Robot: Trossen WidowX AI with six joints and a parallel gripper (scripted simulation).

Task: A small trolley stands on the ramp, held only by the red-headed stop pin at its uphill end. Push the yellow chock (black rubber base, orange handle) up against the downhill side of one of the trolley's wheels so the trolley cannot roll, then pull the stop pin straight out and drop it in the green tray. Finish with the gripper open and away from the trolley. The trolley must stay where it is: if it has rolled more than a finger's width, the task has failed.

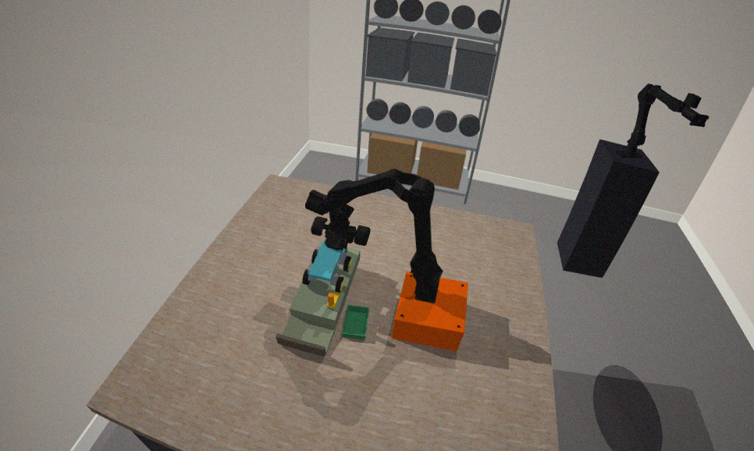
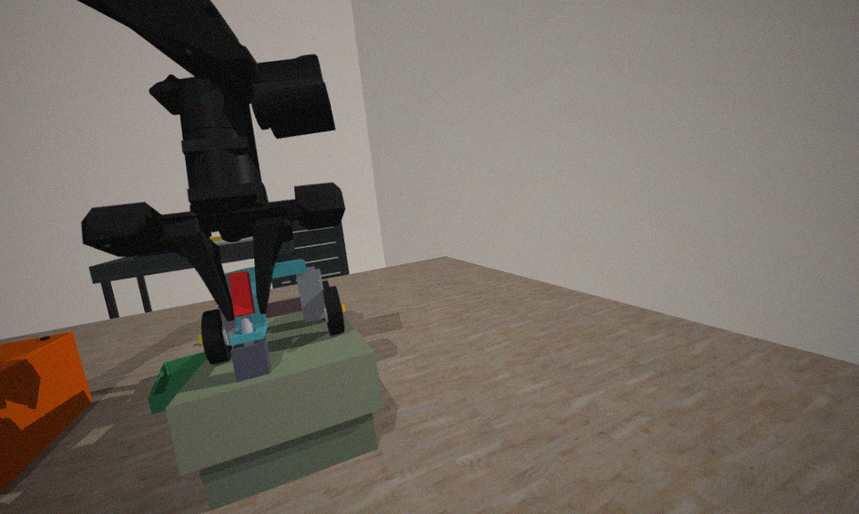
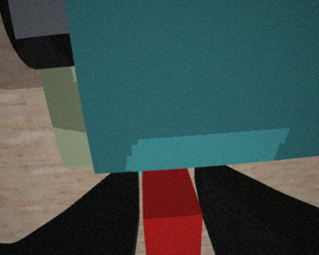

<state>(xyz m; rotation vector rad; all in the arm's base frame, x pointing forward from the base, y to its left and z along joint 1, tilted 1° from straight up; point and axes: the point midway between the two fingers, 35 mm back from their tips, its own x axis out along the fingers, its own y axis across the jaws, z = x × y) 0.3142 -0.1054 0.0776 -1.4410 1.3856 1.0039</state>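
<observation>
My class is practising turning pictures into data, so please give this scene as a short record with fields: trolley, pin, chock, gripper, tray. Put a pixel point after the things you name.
trolley: blue (image 1: pixel 328 261) (image 2: pixel 288 269) (image 3: pixel 180 76), on the green ramp (image 1: pixel 314 307) (image 2: pixel 278 401) (image 3: pixel 66 101)
pin: red head (image 2: pixel 240 293) (image 3: pixel 172 236) upright at the trolley's uphill end
chock: yellow and orange (image 1: pixel 332 300), downhill of a wheel (image 1: pixel 339 283); contact unclear
gripper: fingers either side of the red head (image 1: pixel 336 247) (image 2: pixel 246 316) (image 3: pixel 167 170); firm grip unclear
tray: green (image 1: pixel 355 321) (image 2: pixel 168 379), beside the ramp, no pin inside
</observation>
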